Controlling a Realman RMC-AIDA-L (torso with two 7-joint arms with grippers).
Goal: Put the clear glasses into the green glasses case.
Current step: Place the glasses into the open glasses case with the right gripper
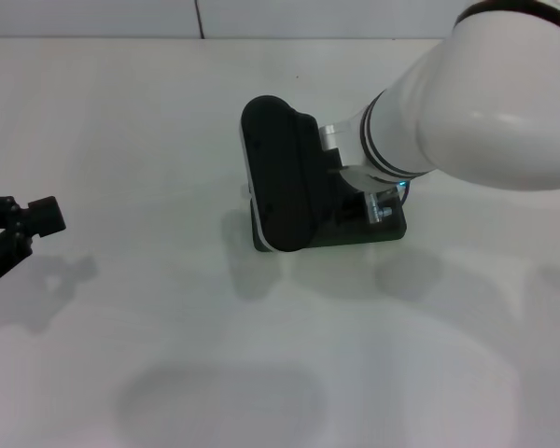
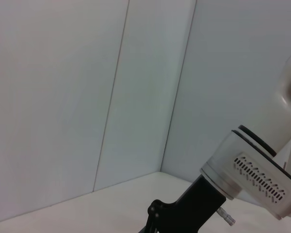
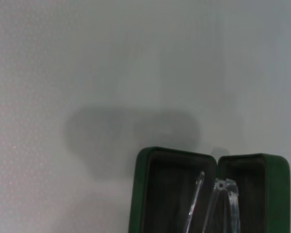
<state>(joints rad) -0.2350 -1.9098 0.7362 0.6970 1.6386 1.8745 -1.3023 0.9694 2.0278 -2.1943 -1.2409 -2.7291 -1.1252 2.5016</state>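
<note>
The green glasses case (image 3: 144, 194) lies open on the white table, its dark lining showing in the right wrist view. The clear glasses (image 3: 224, 201) show only as thin clear arms and a hinge over the open case; I cannot tell whether they rest in it or hang above it. In the head view my right gripper (image 1: 287, 182) is a black body directly over the case (image 1: 355, 241), hiding most of it. My left gripper (image 1: 23, 229) sits nearly closed and empty at the far left, well away from the case.
White tabletop (image 1: 168, 355) surrounds the case, with a wall seam (image 1: 198, 19) at the back. The left wrist view shows only wall panels and my right arm (image 2: 254, 172) farther off.
</note>
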